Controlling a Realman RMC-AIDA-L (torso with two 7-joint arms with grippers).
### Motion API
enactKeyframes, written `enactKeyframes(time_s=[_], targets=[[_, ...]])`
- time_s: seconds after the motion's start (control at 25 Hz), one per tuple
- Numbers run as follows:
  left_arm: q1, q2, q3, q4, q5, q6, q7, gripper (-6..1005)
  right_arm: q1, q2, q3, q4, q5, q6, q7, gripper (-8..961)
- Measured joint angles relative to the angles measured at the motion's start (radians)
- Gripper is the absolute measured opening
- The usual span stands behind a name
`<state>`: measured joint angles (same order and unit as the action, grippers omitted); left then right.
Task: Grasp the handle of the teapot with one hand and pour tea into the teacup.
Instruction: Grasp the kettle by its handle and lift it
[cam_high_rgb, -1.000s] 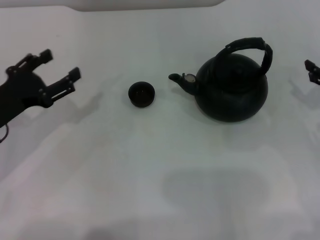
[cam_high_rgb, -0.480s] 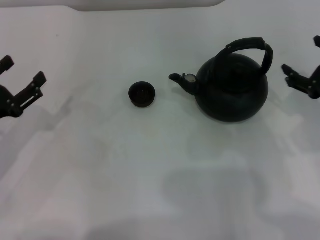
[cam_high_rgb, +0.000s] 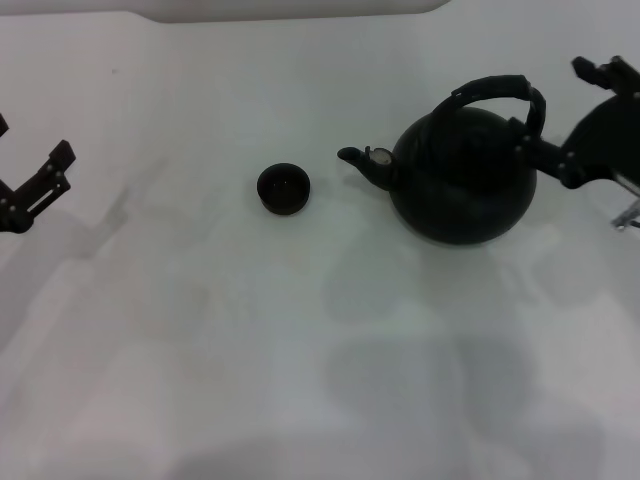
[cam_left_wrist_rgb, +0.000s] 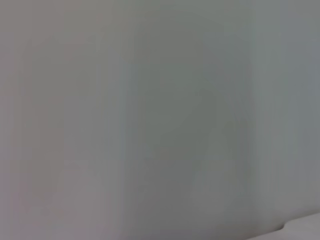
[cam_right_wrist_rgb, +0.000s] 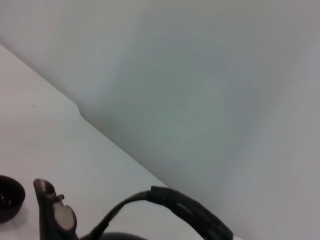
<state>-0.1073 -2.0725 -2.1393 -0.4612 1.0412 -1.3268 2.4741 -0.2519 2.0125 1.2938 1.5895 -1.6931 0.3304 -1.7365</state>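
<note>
Your right hand (cam_high_rgb: 565, 118) is at the far side of the teapot (cam_high_rgb: 462, 178), its fingers spread wide — one finger low against the pot's shoulder by the foot of the handle (cam_high_rgb: 500, 92), the other high and clear of it. It holds nothing yet; that wide spread looks meant to take the thick arched hoop between the fingers.

The teapot stands upright on the white table (cam_high_rgb: 300, 330), right of centre, with its spout turned toward the teacup (cam_high_rgb: 283, 188). The cup sits near the spout but apart from it, so once you lift, a short carry and a tilt should reach it.

The right wrist view shows the handle (cam_right_wrist_rgb: 185, 207) close below and the capped spout, with the teacup (cam_right_wrist_rgb: 10, 197) beyond.

Your left hand (cam_high_rgb: 30, 185) is parked at the table's left edge, fingers apart, well away from the cup.
</note>
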Motion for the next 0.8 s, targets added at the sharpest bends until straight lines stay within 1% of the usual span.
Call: enactKeyframes(time_s=[0.24, 0.32, 0.56, 0.8], targets=[[0.001, 0.000, -0.002, 0.001, 0.000, -0.001, 0.000, 861, 0.069, 0.001, -0.025, -0.057, 0.008, -0.039, 0.019, 856], [0.004, 0.000, -0.002, 0.001, 0.000, -0.005, 0.001, 861, 0.081, 0.000, -0.027, -0.069, 0.008, -0.045, 0.021, 856], [0.008, -0.001, -0.002, 0.001, -0.001, -0.007, 0.001, 862, 0.097, -0.001, -0.019, -0.101, 0.004, -0.068, 0.021, 855], [0.005, -0.002, -0.002, 0.001, -0.001, -0.010, -0.005, 862, 0.103, -0.001, 0.001, -0.131, 0.006, -0.068, 0.022, 783]])
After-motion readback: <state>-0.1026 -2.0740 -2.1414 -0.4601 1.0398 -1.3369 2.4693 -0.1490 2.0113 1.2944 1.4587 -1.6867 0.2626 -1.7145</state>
